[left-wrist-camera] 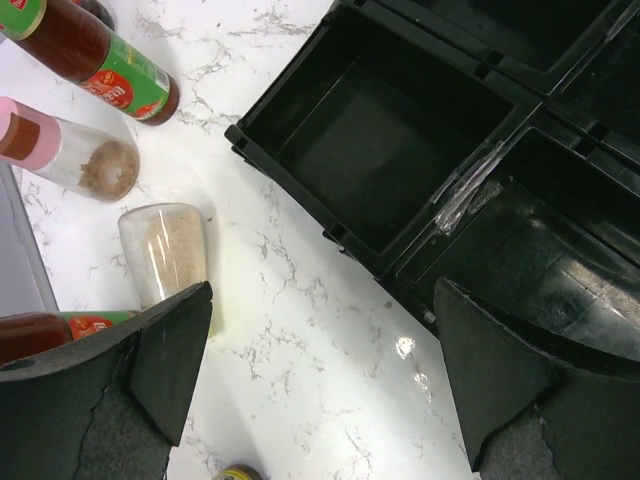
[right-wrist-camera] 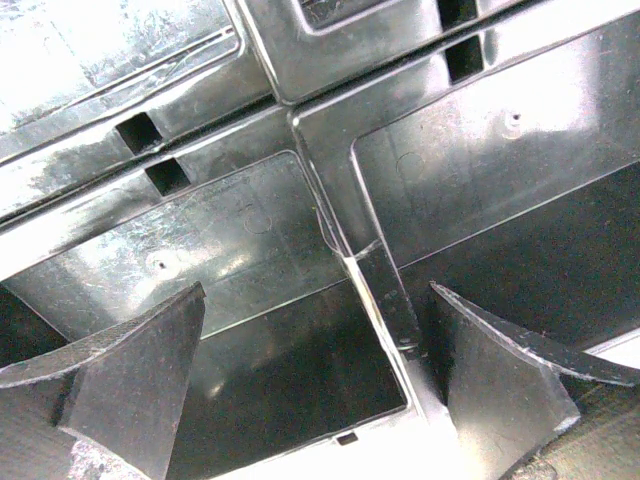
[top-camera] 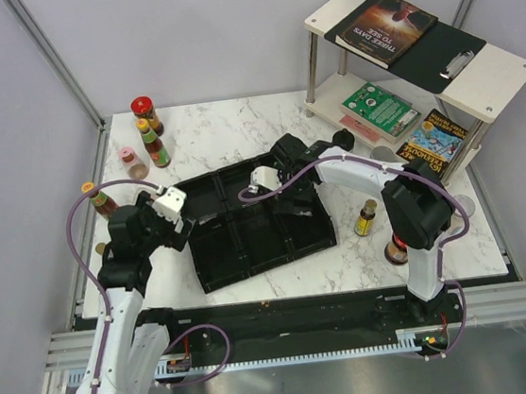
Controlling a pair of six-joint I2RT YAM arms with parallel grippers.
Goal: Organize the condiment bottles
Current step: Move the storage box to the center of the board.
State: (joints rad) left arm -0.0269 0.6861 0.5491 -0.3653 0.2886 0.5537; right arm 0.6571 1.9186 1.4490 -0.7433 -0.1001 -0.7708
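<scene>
Black compartmented tray (top-camera: 217, 276) at the middle of a marble surface (top-camera: 236, 124), two robot arms reaching over it.

At the tray's left edge, the left hand (left-wrist-camera: 322, 290) spread fully open and gripping nothing, one finger over the marble and the other over a compartment. Over the tray's inner dividers, the right hand (right-wrist-camera: 318, 290) at the same full spread, also empty and low above the black plastic.

All bottles and jars outside the tray:
- **Back left:** a red-capped jar (top-camera: 144, 111), with a yellow-capped sauce bottle (top-camera: 153, 145) just beside it and a pink-lidded shaker (top-camera: 130, 161) near both.
- **By the left hand:** a clear jar (left-wrist-camera: 165, 250) of pale powder, just beside the outer finger.
- **Left rim of the surface:** a second yellow-capped bottle (top-camera: 100, 198).
- **Right of the tray:** a slim dark bottle (top-camera: 367, 216), upright and standing apart from the tray.
- **Near right corner:** a dark jar (top-camera: 396, 250), partly hidden behind the right arm.

At the back right, a white two-tier shelf (top-camera: 500, 67) carrying books (top-camera: 386, 26).
</scene>
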